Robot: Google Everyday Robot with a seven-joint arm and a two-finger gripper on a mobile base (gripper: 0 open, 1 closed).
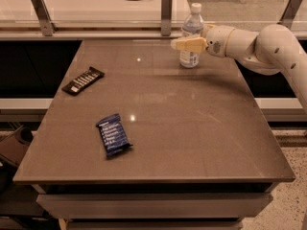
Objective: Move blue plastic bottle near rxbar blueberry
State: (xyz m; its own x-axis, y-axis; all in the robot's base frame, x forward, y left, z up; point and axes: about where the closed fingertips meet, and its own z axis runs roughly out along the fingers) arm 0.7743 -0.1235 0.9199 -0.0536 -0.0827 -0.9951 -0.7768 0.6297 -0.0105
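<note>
The blue plastic bottle (193,22) stands upright on the table at the far right, clear with a white cap and a blue-and-white label. My gripper (179,43) reaches in from the right at the bottle's mid-height and crosses in front of it, its yellow tip past the bottle's left side. The rxbar blueberry (113,134), a dark blue wrapper with white text, lies flat near the table's front left, far from the bottle.
A slim black-wrapped bar (83,80) lies at the left edge of the brown table (201,128). A ledge with metal posts (166,8) runs along the far edge behind the bottle. My white arm (268,44) spans the far right corner.
</note>
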